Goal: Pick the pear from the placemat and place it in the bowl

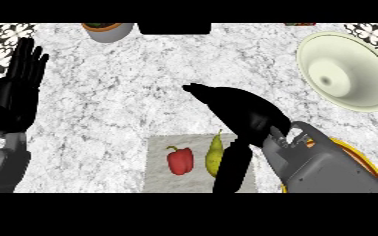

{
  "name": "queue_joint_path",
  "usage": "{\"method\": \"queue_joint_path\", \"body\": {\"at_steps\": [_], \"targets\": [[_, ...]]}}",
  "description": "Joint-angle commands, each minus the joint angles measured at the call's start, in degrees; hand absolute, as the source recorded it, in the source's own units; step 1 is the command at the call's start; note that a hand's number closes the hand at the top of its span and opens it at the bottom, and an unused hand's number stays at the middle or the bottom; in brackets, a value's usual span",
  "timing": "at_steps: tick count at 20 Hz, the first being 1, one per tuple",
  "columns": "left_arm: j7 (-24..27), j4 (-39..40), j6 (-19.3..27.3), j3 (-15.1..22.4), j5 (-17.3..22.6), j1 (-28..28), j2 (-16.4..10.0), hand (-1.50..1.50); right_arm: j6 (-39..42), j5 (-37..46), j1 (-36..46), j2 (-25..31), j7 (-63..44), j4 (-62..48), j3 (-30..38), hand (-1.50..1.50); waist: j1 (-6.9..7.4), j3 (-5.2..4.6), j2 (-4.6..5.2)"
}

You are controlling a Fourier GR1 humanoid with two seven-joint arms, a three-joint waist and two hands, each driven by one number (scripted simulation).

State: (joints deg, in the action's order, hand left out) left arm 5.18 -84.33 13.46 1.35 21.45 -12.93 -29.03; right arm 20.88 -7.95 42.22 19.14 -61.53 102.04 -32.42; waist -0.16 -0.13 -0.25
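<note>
Head view: the pick is not yet made. The pear [213, 155] lies on the grey placemat [159, 175], lower centre, and the cream bowl [354, 50] at upper right holds nothing.
My right hand [247, 112] hangs spread just beside the pear, not closed on it; grasp, carry and release remain. The pear is yellow-green and slim-necked, beside a red bell pepper [180, 160]. My left hand [21, 87] rests open at the left edge.

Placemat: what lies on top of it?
A red pepper and the pear beside it. The right hand hides the right part of the placemat.
</note>
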Motion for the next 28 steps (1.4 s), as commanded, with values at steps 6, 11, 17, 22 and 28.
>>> {"method": "queue_joint_path", "body": {"at_steps": [6,11,17,22,28], "targets": [[-1.6,2.0,-0.7,-1.6,-0.5,-2.2,0.3,0.00,4.2,-4.2,-1.5,3.2,-8.8,0.5,-4.7,-1.50,-0.26,0.09,0.12],[-1.1,-0.4,-2.3,-2.5,-0.7,-0.8,0.3,0.00,4.6,0.0,-2.4,1.8,-2.2,-8.0,-6.1,-1.50,0.44,0.11,0.28],[-0.5,1.1,-2.1,-3.2,-2.6,-1.5,1.6,0.00,4.0,-0.2,-5.7,2.5,-6.2,-3.9,-5.8,-1.50,-0.13,0.09,0.18],[-0.9,-2.7,-2.0,-2.9,-3.7,2.4,3.1,0.00,4.2,8.1,-12.3,3.8,3.7,-7.9,-7.9,-1.50,0.21,0.14,0.12],[-1.3,3.4,-5.3,-4.7,-5.0,-3.1,4.6,0.00,5.6,14.5,-14.6,-1.5,8.6,-11.0,-5.4,-1.50,0.07,0.13,0.26]]}}
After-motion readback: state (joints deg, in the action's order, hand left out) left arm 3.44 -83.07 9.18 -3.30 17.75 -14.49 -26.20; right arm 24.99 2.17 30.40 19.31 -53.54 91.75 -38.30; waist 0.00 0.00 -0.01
